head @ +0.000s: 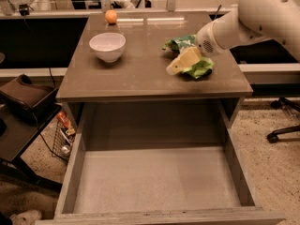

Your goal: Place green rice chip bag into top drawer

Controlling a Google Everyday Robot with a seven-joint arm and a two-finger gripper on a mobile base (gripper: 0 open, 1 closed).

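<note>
The green rice chip bag [200,69] lies crumpled on the right part of the brown table top [140,76]; another part of it shows behind the gripper [180,43]. My gripper [180,63], a cream-coloured wedge on the white arm [255,15], reaches in from the upper right and lies over the bag's left front side, low above the table. The top drawer [154,179] is pulled fully open below the table's front edge and its pale-grey bottom is bare.
A white bowl [107,46] stands on the table's left part, and an orange ball [111,16] at the far left edge. A black seat [23,97] and a wire basket [63,135] are left of the table. A chair base [283,130] is at the right.
</note>
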